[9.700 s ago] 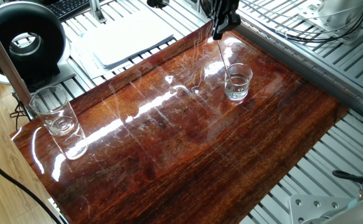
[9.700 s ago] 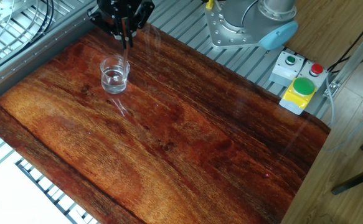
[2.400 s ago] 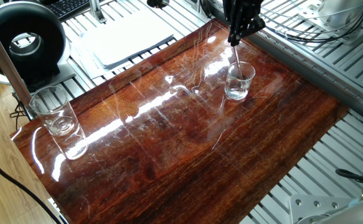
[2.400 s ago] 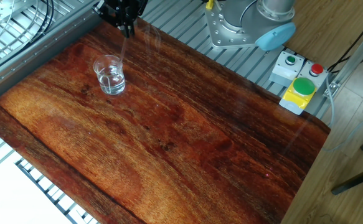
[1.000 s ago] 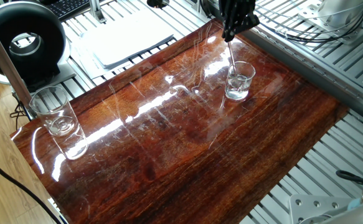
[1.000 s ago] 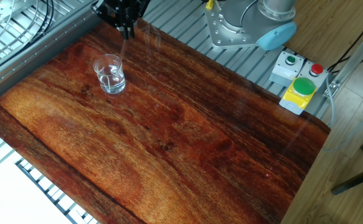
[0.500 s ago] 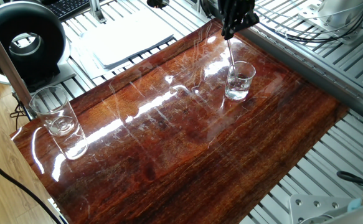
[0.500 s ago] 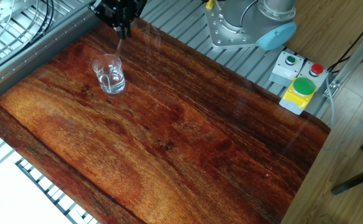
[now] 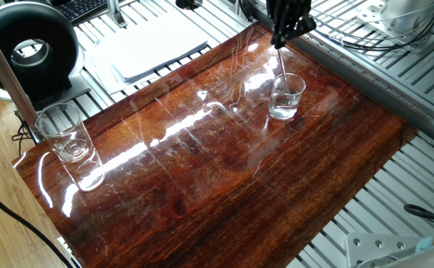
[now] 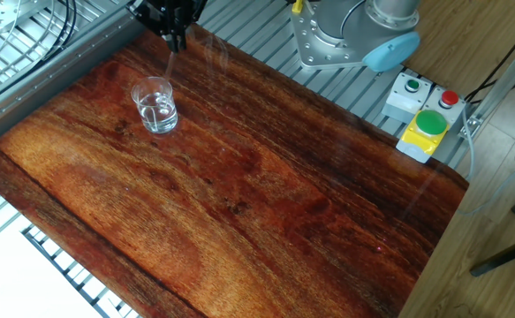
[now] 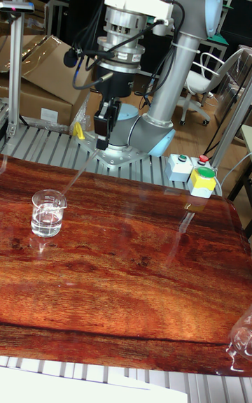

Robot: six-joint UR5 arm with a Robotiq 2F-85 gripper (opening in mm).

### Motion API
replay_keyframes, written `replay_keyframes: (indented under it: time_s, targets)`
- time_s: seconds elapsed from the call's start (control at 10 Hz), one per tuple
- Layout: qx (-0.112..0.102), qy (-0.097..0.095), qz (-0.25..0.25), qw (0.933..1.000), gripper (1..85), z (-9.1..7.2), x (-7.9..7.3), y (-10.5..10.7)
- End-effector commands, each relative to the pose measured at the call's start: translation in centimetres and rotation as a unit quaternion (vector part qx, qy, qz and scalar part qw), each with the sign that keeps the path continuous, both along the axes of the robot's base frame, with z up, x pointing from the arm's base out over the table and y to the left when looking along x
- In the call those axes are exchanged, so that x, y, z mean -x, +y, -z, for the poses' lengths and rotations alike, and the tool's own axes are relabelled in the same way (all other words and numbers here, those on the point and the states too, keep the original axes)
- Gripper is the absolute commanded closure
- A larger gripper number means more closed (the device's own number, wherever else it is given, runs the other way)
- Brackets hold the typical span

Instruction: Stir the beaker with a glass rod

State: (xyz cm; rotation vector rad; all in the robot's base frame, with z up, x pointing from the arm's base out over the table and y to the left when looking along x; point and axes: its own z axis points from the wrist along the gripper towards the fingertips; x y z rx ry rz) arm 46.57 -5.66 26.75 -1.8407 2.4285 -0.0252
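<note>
Beaker [image 9: 286,97], small clear glass: my end effector [image 9: 282,39] above it grips thin glass rod [image 9: 281,65], tip inside. Stirring step; next I circle gently.

My pincer [image 10: 175,37] grips the rod [image 10: 169,66] at top edge, rod slanting down into the beaker [image 10: 155,106] on the wooden worktop [image 10: 239,185]. Button box [image 10: 423,124] sits off the worktop's right corner.

glossy wood table [image 9: 202,171], clear glass beaker [image 9: 286,97]
</note>
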Motion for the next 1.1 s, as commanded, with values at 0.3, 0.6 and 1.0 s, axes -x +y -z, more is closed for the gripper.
replay_keyframes:
  time_s: [0.3,0.6,1.0]
  targets:
    - [-0.009,-0.017,-0.008,0.9998,84.7,-0.5,-1.1,0.8]
    - [0.022,-0.025,-0.044,0.9985,84.7,-0.7,-1.2,-0.7]
    - [0.020,0.016,0.012,0.9996,84.7,-0.8,1.3,-0.8]
